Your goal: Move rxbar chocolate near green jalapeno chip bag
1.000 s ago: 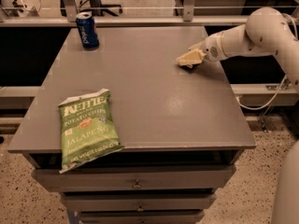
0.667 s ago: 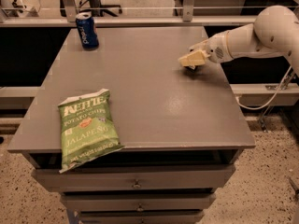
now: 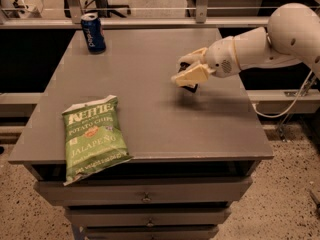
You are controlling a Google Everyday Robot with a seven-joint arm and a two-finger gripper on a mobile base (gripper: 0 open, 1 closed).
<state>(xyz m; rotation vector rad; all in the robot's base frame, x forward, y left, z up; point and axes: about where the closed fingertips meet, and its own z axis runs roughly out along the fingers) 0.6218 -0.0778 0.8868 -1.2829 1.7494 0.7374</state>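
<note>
The gripper (image 3: 189, 76) has been carried leftward and toward the front of the worktop (image 3: 145, 109) within the last second. Its jaws are clamped on the rxbar chocolate (image 3: 191, 87) (only dark slivers of the wrapper can be seen). The bar is held just above the right-centre of the worktop, well apart from the green jalapeno chip bag (image 3: 94, 136) at the front left. The carry is judged begun, with most of the crossing left.

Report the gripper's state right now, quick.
Gripper: closed, holding the rxbar chocolate just above the right-centre of the table.
</note>
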